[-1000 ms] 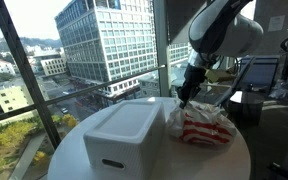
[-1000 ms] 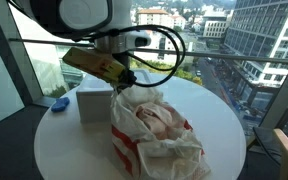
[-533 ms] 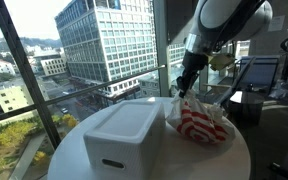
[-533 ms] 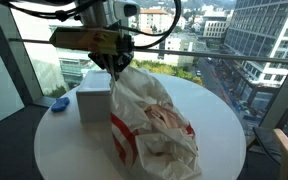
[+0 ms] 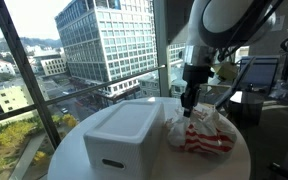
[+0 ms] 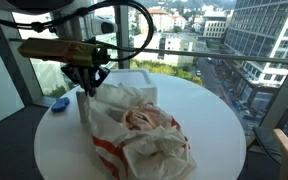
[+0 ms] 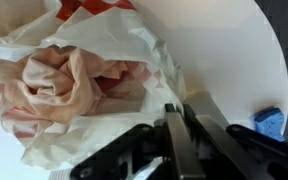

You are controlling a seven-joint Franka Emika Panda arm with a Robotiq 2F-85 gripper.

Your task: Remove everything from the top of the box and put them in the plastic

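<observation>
As the wrist view shows, the gripper [image 7: 181, 128] carries its jaws nearly together, nothing visible between them, at the plastic bag [image 7: 114, 35] beside the box [image 5: 124, 135], whose top lies bare. Risk: film snagging on withdrawal, spilling the pinkish bundle [image 7: 59, 85] onto the table [image 7: 234, 50].

Floor-to-ceiling windows [image 5: 44, 60] show daylit high-rises [image 5: 104, 40] (city view).

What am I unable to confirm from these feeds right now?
- Wrist view: crumpled folds partly cover what the plastic bag holds.
- Wrist view: blur and shadow hide whether the gripper pinches plastic.
- Second exterior view: gripper and bag hide part of the box.
</observation>
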